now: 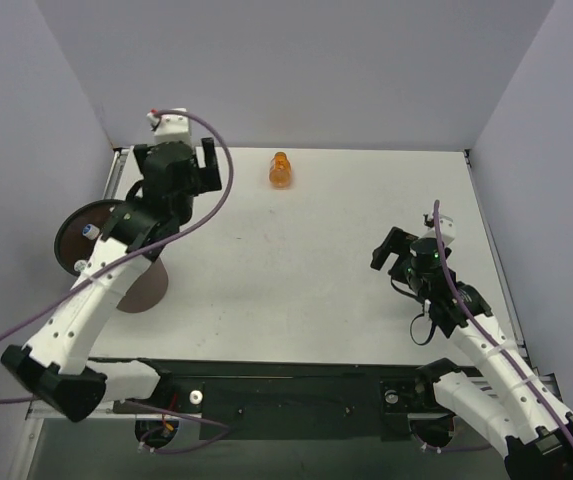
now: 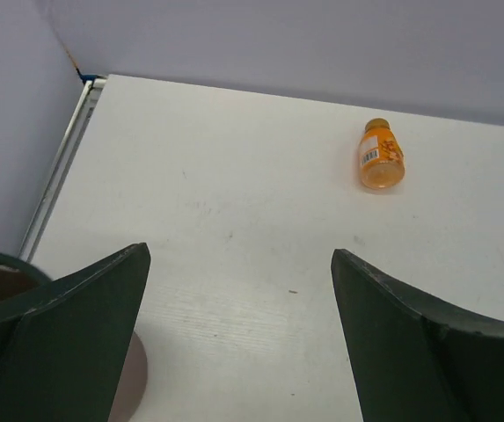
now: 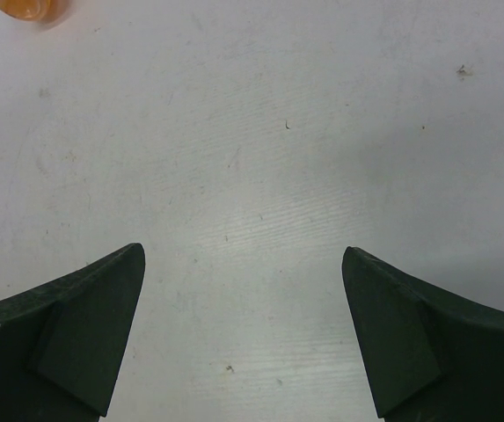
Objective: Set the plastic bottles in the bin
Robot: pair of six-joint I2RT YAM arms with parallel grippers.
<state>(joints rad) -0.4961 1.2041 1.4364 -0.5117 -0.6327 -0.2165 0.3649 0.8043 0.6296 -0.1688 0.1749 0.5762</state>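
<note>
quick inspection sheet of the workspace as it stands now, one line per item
surface: white tabletop, faint scuffs and specks
job's things: small orange plastic bottle lying on its side near the far wall; round dark-brown bin at the left edge, partly hidden by the left arm
clutter: nothing seen
end effectors: left end effector open, empty, beside the bin; right end effector open, empty, over the tabletop
cables: purple cables running along both arms, apart from the bottle
surroundings: pale lilac walls on three sides

Orange bottle on side; bin left
</note>
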